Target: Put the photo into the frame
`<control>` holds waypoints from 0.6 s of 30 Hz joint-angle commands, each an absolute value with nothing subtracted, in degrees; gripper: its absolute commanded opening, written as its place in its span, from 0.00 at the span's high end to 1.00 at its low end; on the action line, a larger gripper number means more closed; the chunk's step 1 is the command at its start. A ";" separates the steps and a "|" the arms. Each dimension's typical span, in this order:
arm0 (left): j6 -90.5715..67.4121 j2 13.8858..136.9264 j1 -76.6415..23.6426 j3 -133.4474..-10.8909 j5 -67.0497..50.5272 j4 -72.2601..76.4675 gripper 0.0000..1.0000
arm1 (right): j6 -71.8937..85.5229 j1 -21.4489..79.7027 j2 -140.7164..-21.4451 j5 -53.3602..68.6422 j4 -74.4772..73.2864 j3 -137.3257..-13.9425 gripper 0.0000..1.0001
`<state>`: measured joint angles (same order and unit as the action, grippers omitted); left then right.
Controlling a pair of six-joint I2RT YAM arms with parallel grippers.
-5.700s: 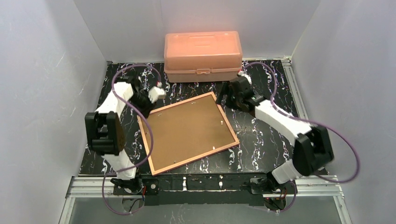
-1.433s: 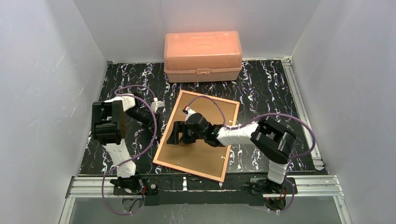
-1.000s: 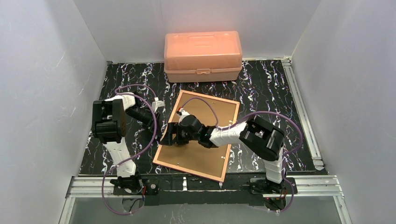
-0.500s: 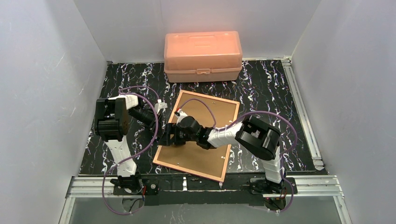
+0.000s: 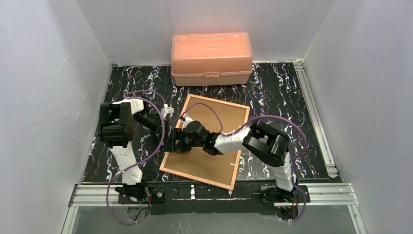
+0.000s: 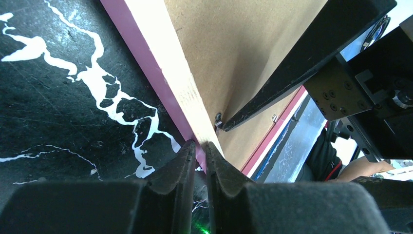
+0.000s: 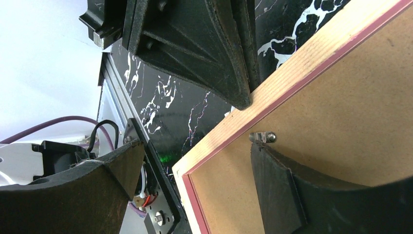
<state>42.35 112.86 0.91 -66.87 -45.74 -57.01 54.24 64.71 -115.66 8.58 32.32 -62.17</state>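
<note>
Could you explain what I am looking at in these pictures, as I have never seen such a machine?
These are two robot arms bolted to a black marbled table. The wide picture is taken from above and behind them; the other two come from cameras on their wrists. A picture frame lies face down, its brown backing board up, with a pink box behind it. The left pincer is nearly closed, its tips against the frame's edge. The right pincer is open over that edge, beside a small metal clip.
</note>
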 commanded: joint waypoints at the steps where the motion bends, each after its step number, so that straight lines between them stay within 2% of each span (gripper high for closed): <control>1: 43.65 112.34 0.79 -66.71 -44.04 -56.34 0.89 | 53.03 65.13 -117.24 7.77 31.30 -64.07 0.12; 18: 43.64 111.79 0.79 -66.60 -43.94 -56.34 0.90 | 52.79 65.16 -117.91 5.33 30.37 -64.64 0.13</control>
